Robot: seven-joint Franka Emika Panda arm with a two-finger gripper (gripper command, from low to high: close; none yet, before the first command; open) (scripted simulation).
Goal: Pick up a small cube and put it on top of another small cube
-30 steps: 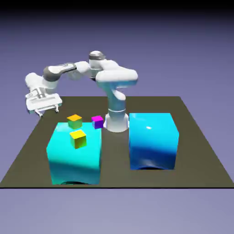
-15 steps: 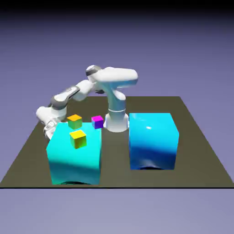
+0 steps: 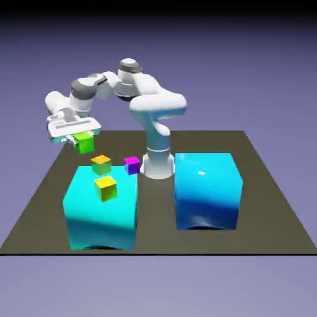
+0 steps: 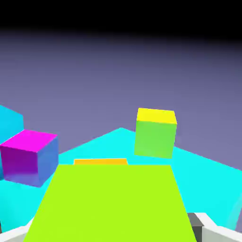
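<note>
Writing or brand marks cannot be read on any cube, block or the arm. Nearest in the exterior view, the big cyan block (image 3: 101,207) stands by the mat's (image 3: 272,210) front edge with a yellow small cube (image 3: 106,188) on top; the big blue block (image 3: 207,191) stands beside it, toward the exterior view's right. Behind, the orange-topped cube (image 3: 101,164) and a magenta cube (image 3: 131,165) sit on top of the cyan block, at its back edge. Farther back, above the mat's far left corner, the gripper (image 3: 79,137) is clamped on the small cube (image 3: 83,142), plain bright green, held in the air. Half a second ago the hand was low behind the cyan block; now it is raised. In the hand view the green cube (image 4: 111,203) fills the bottom between the fingertips (image 4: 198,222).
</note>
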